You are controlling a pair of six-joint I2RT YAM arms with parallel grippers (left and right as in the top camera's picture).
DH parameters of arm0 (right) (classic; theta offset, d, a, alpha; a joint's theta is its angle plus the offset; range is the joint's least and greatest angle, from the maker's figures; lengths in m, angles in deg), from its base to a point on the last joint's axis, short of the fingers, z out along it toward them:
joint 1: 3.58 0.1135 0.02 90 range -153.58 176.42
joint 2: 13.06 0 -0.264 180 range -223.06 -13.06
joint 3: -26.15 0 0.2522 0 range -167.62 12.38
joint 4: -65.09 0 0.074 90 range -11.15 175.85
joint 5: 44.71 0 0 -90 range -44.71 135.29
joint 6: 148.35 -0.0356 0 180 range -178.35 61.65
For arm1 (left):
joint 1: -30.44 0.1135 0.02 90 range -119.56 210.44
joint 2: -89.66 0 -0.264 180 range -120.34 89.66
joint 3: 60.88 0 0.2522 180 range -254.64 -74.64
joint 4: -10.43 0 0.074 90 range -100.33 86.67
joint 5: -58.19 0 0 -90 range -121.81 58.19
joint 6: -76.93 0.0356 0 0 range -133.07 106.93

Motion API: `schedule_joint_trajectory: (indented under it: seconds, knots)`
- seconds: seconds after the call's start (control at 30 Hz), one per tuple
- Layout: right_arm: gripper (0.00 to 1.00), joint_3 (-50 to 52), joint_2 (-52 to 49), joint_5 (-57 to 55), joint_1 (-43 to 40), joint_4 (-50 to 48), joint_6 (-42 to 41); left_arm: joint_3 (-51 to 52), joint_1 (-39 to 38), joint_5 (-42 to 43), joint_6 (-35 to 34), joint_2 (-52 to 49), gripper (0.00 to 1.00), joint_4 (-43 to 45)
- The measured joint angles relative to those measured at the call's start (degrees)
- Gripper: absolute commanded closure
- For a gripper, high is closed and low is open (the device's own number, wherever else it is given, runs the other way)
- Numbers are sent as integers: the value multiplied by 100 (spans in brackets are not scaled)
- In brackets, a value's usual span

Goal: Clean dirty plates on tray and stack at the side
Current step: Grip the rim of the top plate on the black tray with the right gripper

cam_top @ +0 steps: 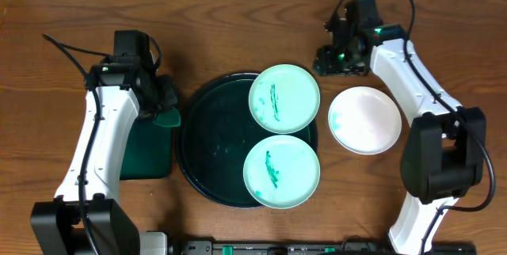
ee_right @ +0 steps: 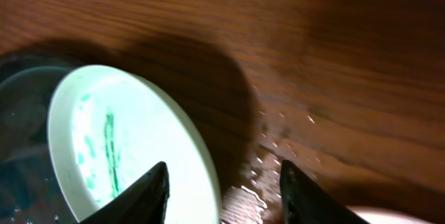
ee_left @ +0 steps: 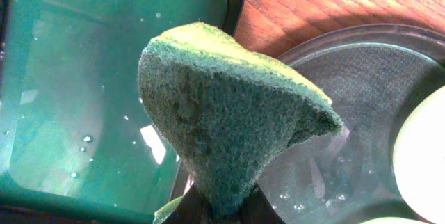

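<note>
The large round dark tray (cam_top: 207,140) sits mid-table. Two mint plates with green smears lie on its right side: one at the back (cam_top: 284,99), one at the front (cam_top: 281,172). The white plate (cam_top: 364,119) lies on the wood to the right of the tray. My left gripper (cam_top: 162,106) is shut on a green sponge (ee_left: 222,106), held over the tray's left rim (ee_left: 361,40). My right gripper (ee_right: 222,182) is open and empty, above the back plate's right edge (ee_right: 139,147) and wet wood.
A small rectangular dark green tray (cam_top: 146,148) with water drops stands left of the round tray; it shows in the left wrist view (ee_left: 83,92). Water spots lie on the wood (ee_right: 278,140) beside the back plate.
</note>
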Motion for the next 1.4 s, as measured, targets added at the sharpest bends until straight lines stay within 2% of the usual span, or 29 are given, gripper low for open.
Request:
schedule_joint_trajectory:
  seconds: [0.37, 0.63, 0.93, 1.0, 1.4]
  knots:
    - [69, -59, -468, -446, 387, 136, 13, 0, 0, 0, 0, 0, 93, -2]
    - [86, -57, -479, -546, 393, 374, -4, 2, 0, 0, 0, 0, 93, -4]
    - [92, 157, -481, -560, 393, 570, -120, 2, 0, 0, 0, 0, 93, -7]
    - [98, 245, -483, -562, 393, 546, -162, 2, 0, 0, 0, 0, 93, -7]
    - [99, 299, -490, -177, 448, 348, -407, 2, 0, 0, 0, 0, 92, -9]
